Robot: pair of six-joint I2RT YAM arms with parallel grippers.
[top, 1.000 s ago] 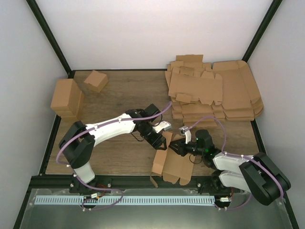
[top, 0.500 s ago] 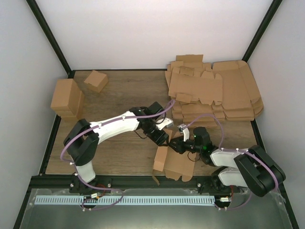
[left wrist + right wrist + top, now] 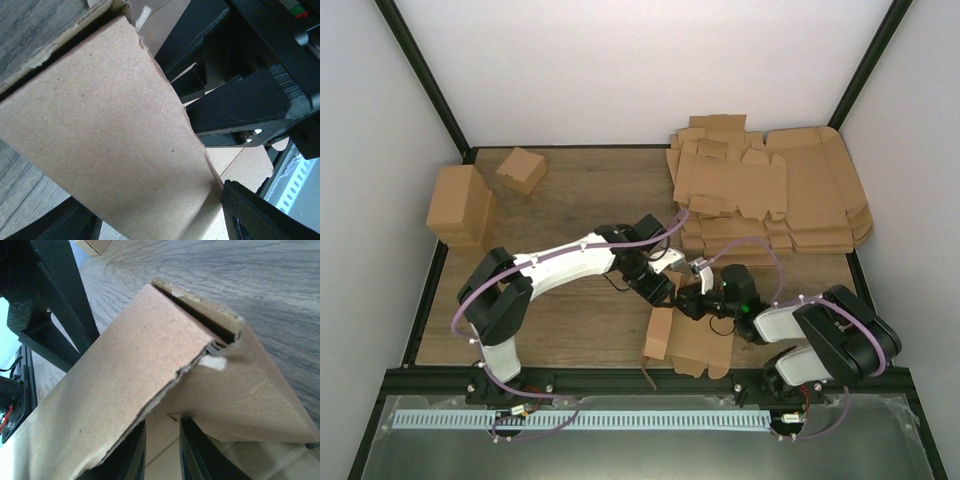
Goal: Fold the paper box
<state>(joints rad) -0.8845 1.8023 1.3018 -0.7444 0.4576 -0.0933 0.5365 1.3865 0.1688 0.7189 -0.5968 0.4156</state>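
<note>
The paper box (image 3: pixel 692 347) lies partly folded near the table's front edge, with one flap (image 3: pixel 658 334) standing up on its left. Both grippers meet over its far end. My left gripper (image 3: pixel 665 290) is open, and its jaws straddle a raised brown panel (image 3: pixel 110 130) that fills the left wrist view. My right gripper (image 3: pixel 688 300) faces it from the right. In the right wrist view its fingers (image 3: pixel 134 455) stand a narrow gap apart under two folded-up flaps (image 3: pixel 150 350), with only the box floor showing between them.
A stack of flat die-cut cardboard sheets (image 3: pixel 770 195) fills the back right. A small cube-like box (image 3: pixel 521 168) and a taller box (image 3: pixel 460 205) stand at the back left. The black frame rail (image 3: pixel 580 376) runs just in front of the paper box.
My right arm has moved slightly left and toward the back, and its gripper still meets the left one. The left gripper has shifted slightly toward the box. The right jaws have narrowed a little.
</note>
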